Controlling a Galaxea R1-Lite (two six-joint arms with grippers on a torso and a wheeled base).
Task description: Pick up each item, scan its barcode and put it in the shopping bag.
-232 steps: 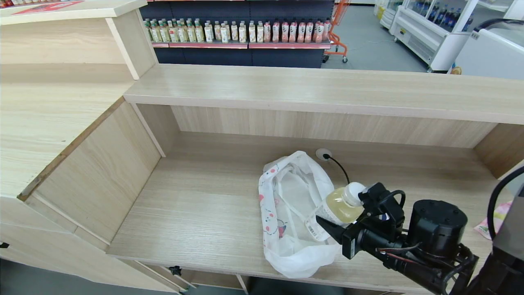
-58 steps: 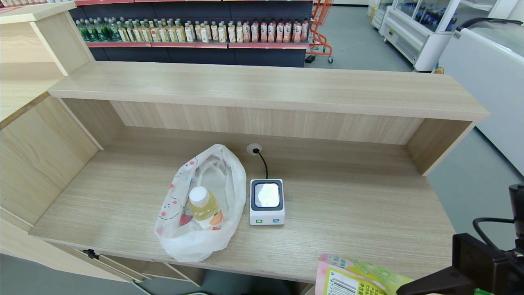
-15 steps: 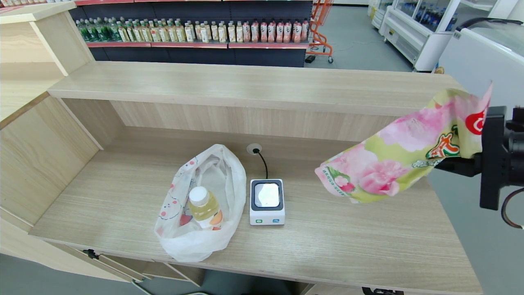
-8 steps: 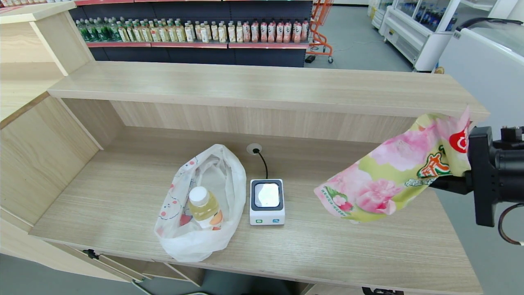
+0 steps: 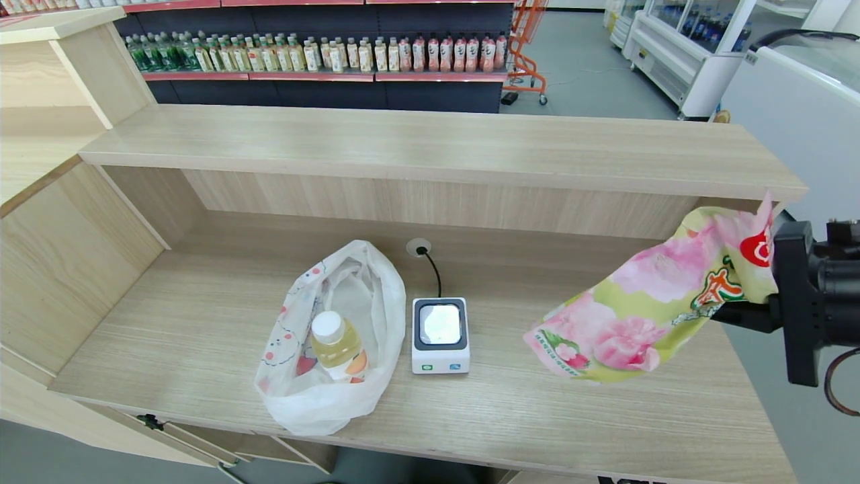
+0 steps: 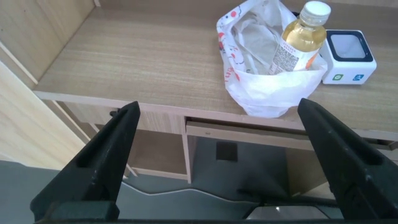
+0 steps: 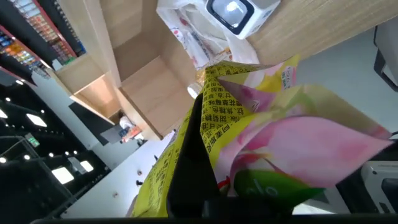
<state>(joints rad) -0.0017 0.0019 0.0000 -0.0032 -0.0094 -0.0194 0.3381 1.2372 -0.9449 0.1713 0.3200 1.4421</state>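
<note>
Packet (image 5: 631, 309) hangs clamped in my right gripper (image 5: 742, 302), in the air over the right part of the counter (image 5: 201, 323), to the right of the scanner (image 5: 440, 334). My left gripper (image 6: 217, 115) stands wide open and holds nothing, raised before the counter's front edge. Bottle (image 5: 336, 346) lies in the bag (image 5: 295, 403), just left of the scanner.
</note>
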